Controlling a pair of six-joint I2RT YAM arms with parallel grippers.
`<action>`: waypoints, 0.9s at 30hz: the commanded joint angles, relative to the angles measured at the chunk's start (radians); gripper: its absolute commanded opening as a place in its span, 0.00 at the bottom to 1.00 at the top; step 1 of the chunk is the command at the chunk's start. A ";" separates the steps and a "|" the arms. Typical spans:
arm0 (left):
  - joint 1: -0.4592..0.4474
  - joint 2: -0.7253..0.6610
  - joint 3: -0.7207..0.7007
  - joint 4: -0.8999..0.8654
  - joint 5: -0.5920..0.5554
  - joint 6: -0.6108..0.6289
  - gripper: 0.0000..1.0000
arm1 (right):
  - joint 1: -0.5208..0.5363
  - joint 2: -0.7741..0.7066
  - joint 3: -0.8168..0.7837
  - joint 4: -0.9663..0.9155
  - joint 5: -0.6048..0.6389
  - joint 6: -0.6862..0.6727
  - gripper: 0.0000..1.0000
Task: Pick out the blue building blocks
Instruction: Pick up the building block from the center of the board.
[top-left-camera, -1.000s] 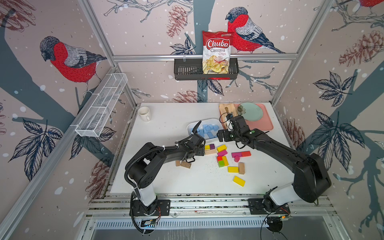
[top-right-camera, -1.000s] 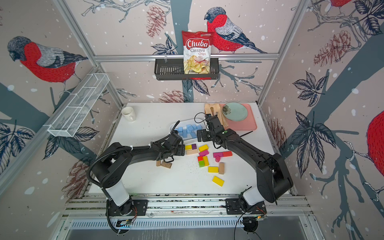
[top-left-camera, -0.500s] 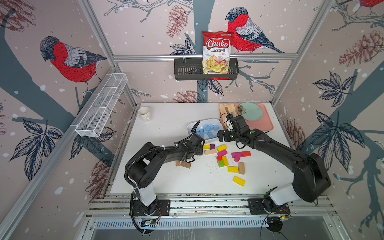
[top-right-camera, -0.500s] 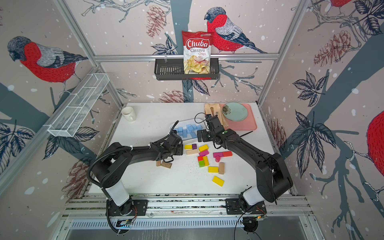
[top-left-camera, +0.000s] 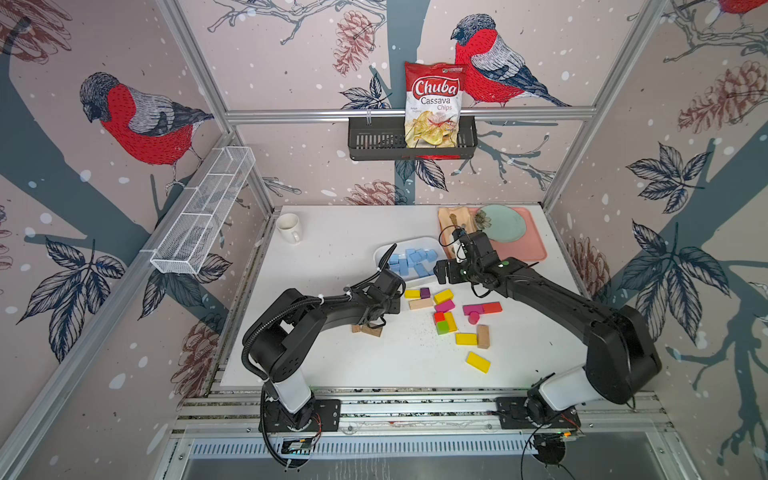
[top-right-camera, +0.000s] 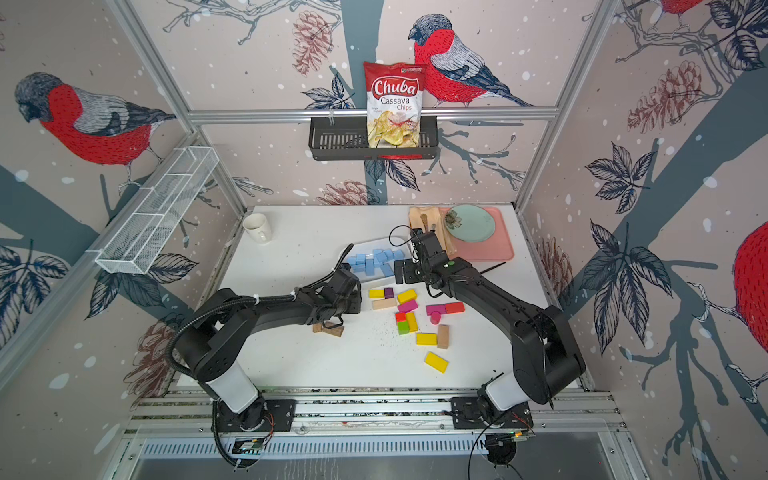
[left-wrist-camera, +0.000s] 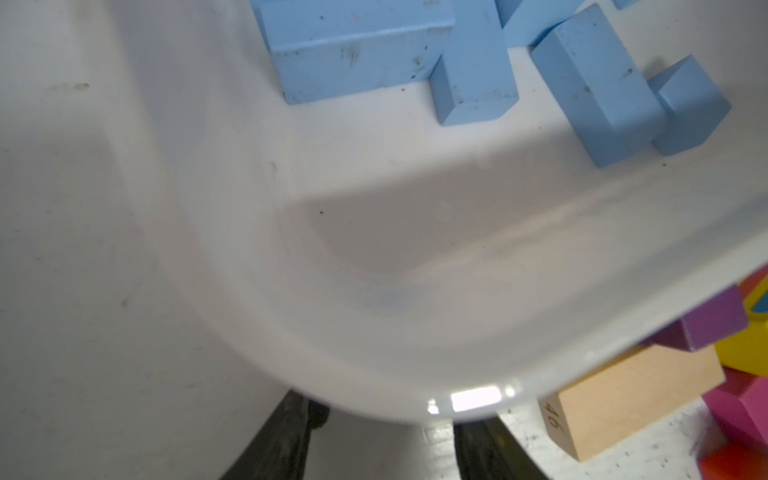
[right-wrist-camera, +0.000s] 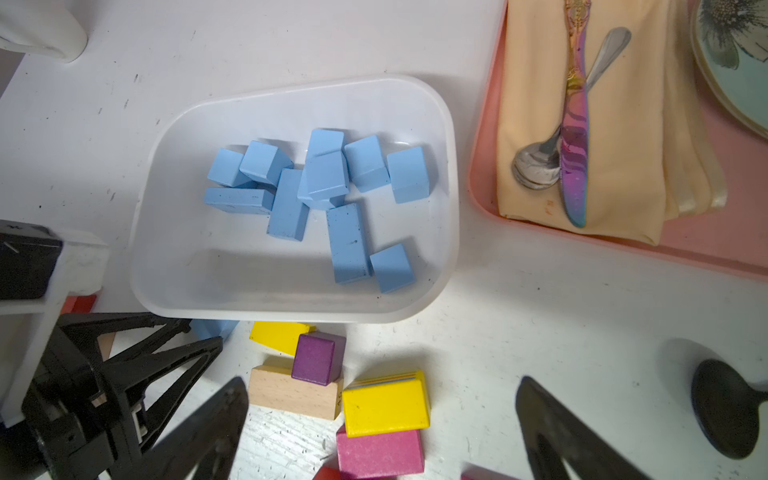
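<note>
One last blue block (right-wrist-camera: 214, 328) sits outside the tray (right-wrist-camera: 449, 187), just beside its rim. The left gripper (right-wrist-camera: 206, 332) has half-closed at it, hold unclear. The right gripper (right-wrist-camera: 382, 382) gapes empty.

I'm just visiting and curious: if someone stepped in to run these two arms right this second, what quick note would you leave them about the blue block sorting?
Left gripper: fingers part open around one blue block lying against the outer wall of the white tray; I cannot tell if it is gripped.
Right gripper: open and empty, above the mixed coloured blocks.
Done: the other blue blocks lie piled in the tray.
Left: get that last one in. I see no other loose blue.
</note>
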 joint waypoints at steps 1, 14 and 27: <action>0.000 0.009 0.010 0.020 0.012 0.007 0.55 | 0.000 0.003 0.007 0.018 -0.001 0.006 0.99; 0.001 0.038 0.045 0.008 0.001 0.042 0.46 | -0.001 -0.002 0.007 0.012 0.000 0.003 0.99; 0.001 0.025 0.032 0.011 -0.004 0.040 0.27 | 0.000 -0.009 0.005 0.008 -0.086 -0.039 0.99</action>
